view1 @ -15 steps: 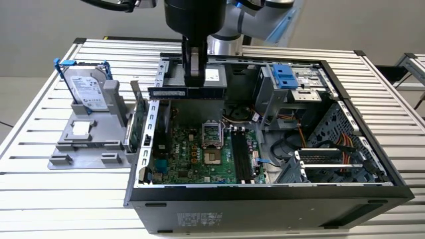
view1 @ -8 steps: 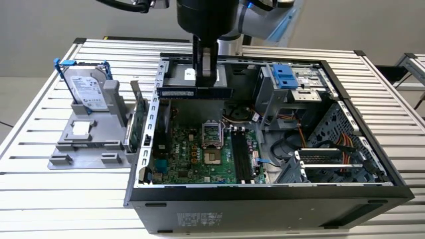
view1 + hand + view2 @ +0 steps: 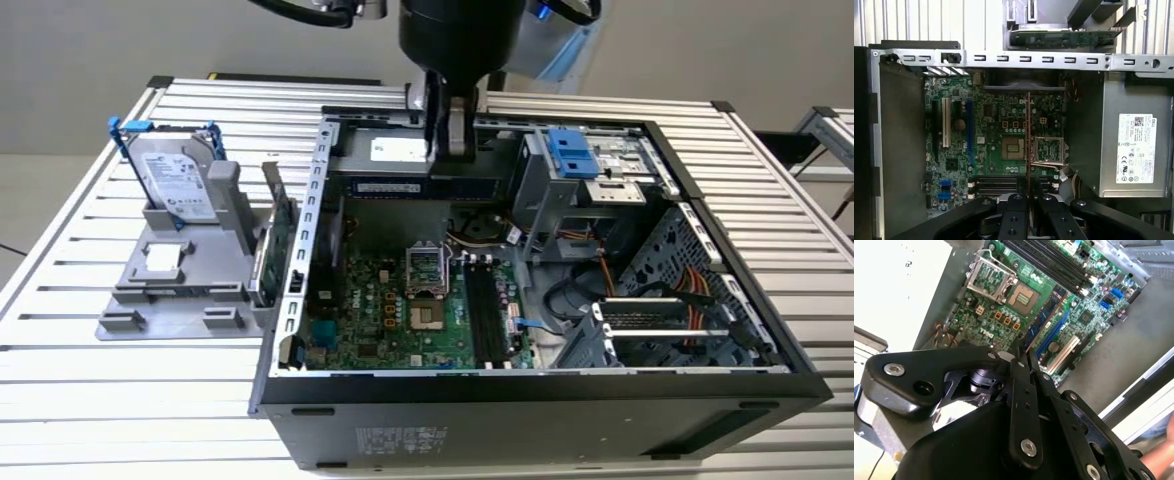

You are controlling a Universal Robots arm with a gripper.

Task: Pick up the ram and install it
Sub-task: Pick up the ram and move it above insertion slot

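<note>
Above the open computer case [image 3: 534,410], the hand [image 3: 451,165] is gripping the ram [image 3: 387,187], fingers narrow around it. Picking up is done; the ram is not yet sitting in the black slots [image 3: 485,315].

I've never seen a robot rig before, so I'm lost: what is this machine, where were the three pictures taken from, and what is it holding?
It is one robot arm over an open computer case on a slatted metal table. The exterior view comes from a camera off the arm; both wrist views come from cameras on the arm, looking past its jaws at the green motherboard. The jaws are shut on the ram, a slim memory stick, above the board. Beside the case, a grey stand holds a hard drive.
</note>
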